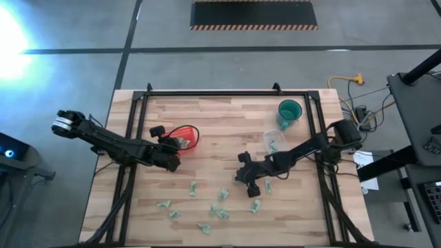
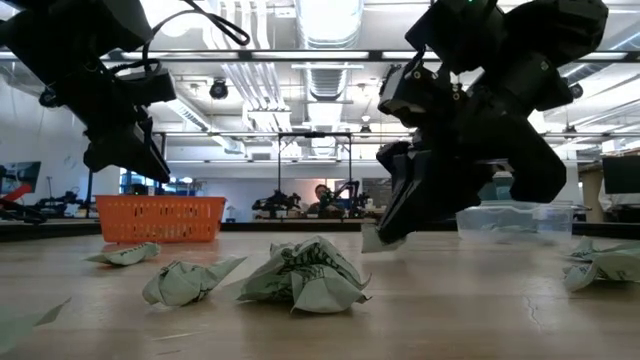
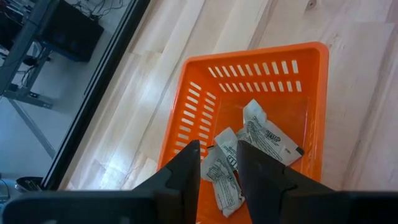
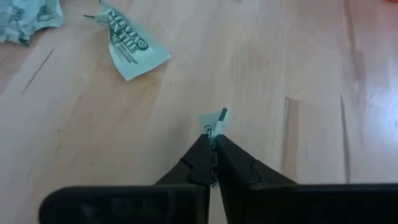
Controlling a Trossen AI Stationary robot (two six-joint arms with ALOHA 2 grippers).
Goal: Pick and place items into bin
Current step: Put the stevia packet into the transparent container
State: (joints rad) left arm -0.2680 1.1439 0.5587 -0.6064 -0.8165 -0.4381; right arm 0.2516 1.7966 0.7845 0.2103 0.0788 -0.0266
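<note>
Currently right tool [image 4: 213,144] pinching wrapper [image 4: 214,119], wrapper pointing forward past fingertips, left tool [image 3: 217,163] part-spread above basket [image 3: 193,109]

The basket [image 1: 186,136] sits left of centre on the table [image 1: 220,114] with a few wrappers [image 3: 261,140] in it, the cup [image 1: 289,111] and tub [image 1: 273,140] to the right — more wrappers [image 1: 219,209] scattered along the near side, below both grippers.

Most of the wrapper [image 4: 214,118] hidden between right claw [image 4: 213,138] fingers
</note>
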